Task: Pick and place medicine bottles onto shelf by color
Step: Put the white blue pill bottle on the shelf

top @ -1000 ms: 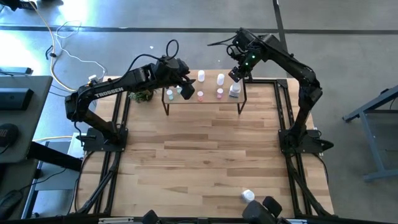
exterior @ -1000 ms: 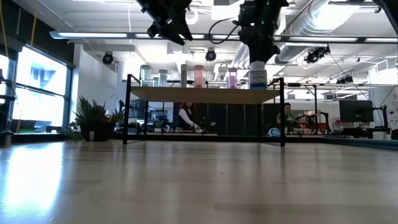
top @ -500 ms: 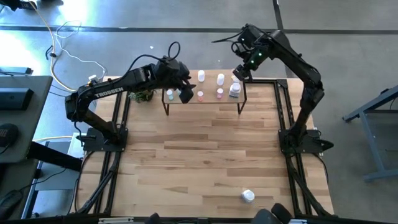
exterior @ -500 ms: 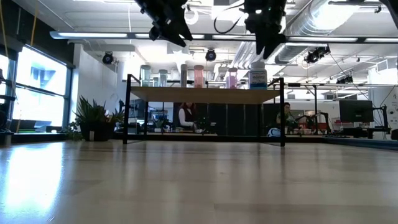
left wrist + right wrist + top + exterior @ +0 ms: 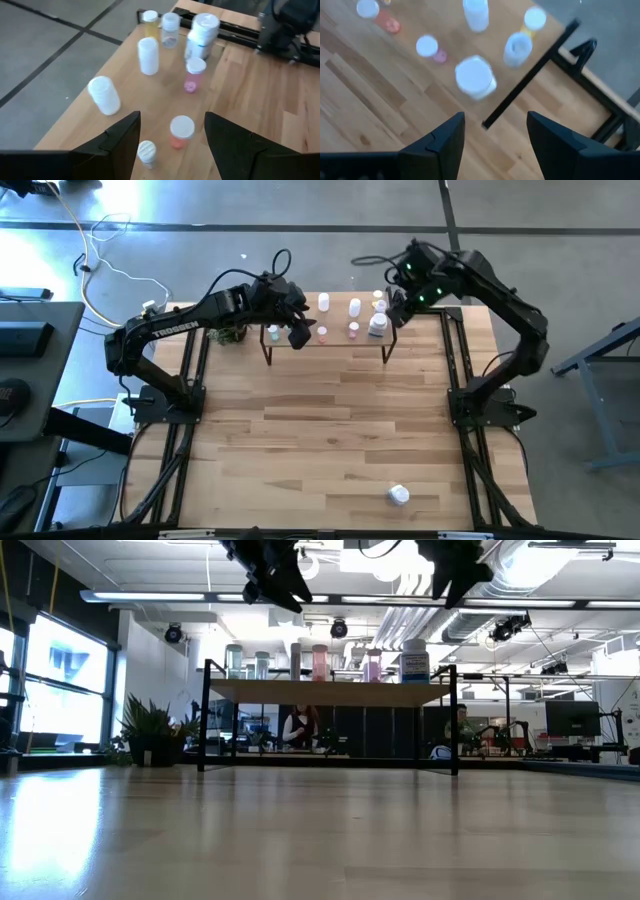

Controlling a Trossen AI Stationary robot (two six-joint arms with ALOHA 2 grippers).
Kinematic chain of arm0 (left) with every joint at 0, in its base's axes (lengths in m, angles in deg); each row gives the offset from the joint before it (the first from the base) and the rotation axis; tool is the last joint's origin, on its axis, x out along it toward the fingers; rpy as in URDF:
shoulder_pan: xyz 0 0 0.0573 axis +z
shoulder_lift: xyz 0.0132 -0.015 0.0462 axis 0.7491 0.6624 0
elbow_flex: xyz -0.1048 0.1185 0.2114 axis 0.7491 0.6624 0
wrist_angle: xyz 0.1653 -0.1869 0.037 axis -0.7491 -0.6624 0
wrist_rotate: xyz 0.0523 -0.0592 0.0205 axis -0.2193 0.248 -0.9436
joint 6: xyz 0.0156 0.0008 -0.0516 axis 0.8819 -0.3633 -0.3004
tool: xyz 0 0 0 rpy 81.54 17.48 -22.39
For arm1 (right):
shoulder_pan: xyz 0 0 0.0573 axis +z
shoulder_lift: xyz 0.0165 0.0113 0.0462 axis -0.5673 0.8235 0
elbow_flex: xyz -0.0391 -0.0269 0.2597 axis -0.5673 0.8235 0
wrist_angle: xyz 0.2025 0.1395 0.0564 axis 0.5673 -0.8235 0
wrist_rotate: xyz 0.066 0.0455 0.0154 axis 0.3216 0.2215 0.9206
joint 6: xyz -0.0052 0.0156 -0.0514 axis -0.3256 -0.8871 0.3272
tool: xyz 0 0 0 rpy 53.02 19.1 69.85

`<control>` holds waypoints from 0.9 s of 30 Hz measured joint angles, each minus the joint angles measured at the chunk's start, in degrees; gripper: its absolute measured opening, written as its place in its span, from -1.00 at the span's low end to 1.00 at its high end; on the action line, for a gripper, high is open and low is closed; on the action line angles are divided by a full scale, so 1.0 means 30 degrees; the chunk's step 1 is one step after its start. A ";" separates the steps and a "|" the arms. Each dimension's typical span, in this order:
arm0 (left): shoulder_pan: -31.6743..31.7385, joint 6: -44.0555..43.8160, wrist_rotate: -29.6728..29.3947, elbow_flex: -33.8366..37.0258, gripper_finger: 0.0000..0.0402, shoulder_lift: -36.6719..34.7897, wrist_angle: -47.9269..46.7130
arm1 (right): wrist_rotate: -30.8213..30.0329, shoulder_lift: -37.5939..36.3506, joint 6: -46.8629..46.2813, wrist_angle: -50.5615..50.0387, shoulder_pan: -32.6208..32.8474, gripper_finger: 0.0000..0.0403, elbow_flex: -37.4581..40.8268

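Observation:
The shelf [image 5: 335, 341] stands at the table's far edge, and several medicine bottles stand upright on its top: a large white one [image 5: 475, 77] at its right end, a pink one [image 5: 195, 71], an orange one [image 5: 180, 131], white ones [image 5: 148, 56] and a yellow one [image 5: 149, 22]. My left gripper [image 5: 172, 117] hovers open above the shelf's left part [image 5: 275, 585], over the orange bottle. My right gripper [image 5: 495, 120] hangs open high off the shelf's right end [image 5: 393, 315], clear of the large white bottle [image 5: 415, 662].
One white bottle [image 5: 399, 495] lies alone on the table near its front edge. A small green plant [image 5: 228, 333] stands left of the shelf. The shelf's black legs [image 5: 205, 715] hold its board [image 5: 330, 692] above the tabletop. People sit in the room behind.
My right gripper has risen from just above the large white bottle and gone toward the table's right edge, still open; the bottle stays upright on the shelf. My left gripper has stayed in place and turned a little.

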 joint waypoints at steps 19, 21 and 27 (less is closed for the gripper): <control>-0.1641 0.0544 0.0691 0.0000 0.05 -0.0003 0.0007 | -0.0592 -0.7121 -1.0150 0.4112 0.8034 0.01 1.0502; -0.1904 0.0044 0.0683 0.0000 0.05 -0.0002 0.0007 | -0.0834 -0.7260 -1.0613 0.4485 0.9163 0.01 1.0905; -0.2897 -0.1733 0.0691 0.0000 0.05 -0.0003 -0.0109 | -0.1261 -0.7285 -1.1938 0.5307 1.2298 0.01 1.1949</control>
